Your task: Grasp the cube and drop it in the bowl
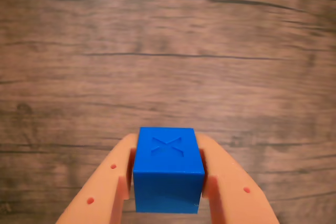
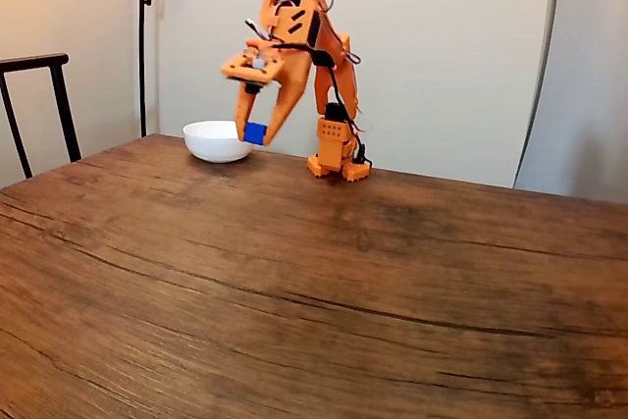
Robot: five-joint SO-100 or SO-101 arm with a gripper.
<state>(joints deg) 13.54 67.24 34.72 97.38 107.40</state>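
Hand [image 2: 255,134] clamps the cube [image 1: 168,169] and carries it aloft beside the bowl [image 2: 217,140] near the bench's [image 2: 314,272] far edge, ready for dropping.

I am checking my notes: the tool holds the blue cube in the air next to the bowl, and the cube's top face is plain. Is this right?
Not quite. In the wrist view the cube has an X mark on its top face. The rest holds: the tool grips it in the air beside the bowl.
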